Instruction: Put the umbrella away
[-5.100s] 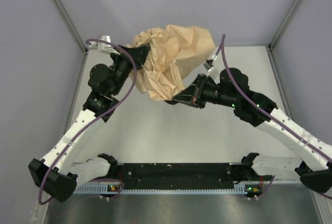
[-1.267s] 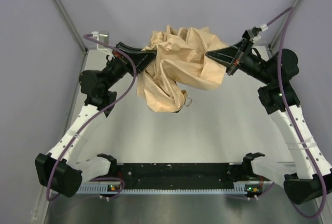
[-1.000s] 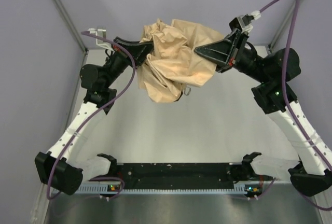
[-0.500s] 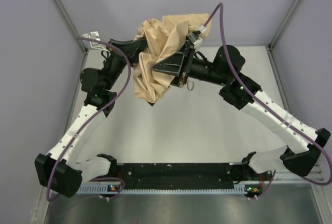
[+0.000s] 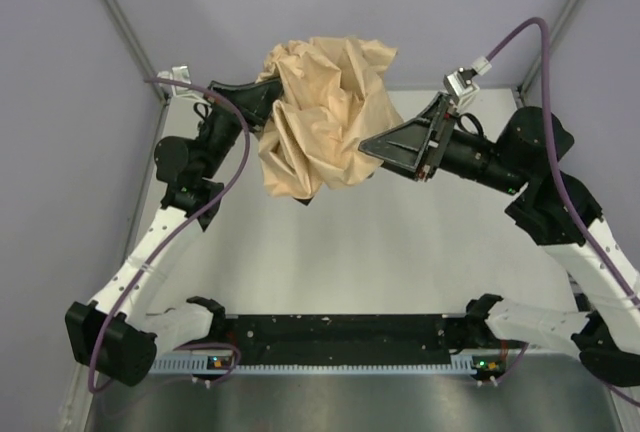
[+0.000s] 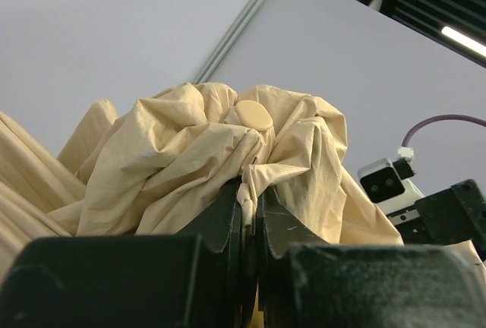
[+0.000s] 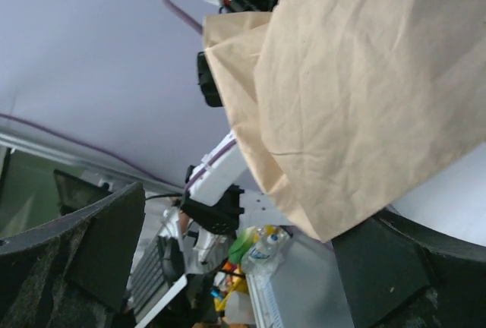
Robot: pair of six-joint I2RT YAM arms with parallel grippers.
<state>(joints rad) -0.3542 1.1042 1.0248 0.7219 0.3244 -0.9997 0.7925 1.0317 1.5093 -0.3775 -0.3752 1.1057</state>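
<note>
Your right gripper (image 5: 373, 144) has just let go, and its jaws now stand wide apart at 3 o'clock of the umbrella (image 5: 320, 117). The umbrella hangs at 12 o'clock, with only your left gripper (image 6: 249, 195) clamped on its fabric. The canopy looks loose, so plan a regrasp.

Left arm (image 5: 150, 252), right arm (image 5: 600, 272): white tube links, black joints, black bases. Purple cable (image 5: 238, 167) looped along each. Left hand (image 6: 248, 195), right hand (image 5: 370, 144): black, wedge-shaped. Small white connector (image 5: 462, 82) at wrist.
</note>
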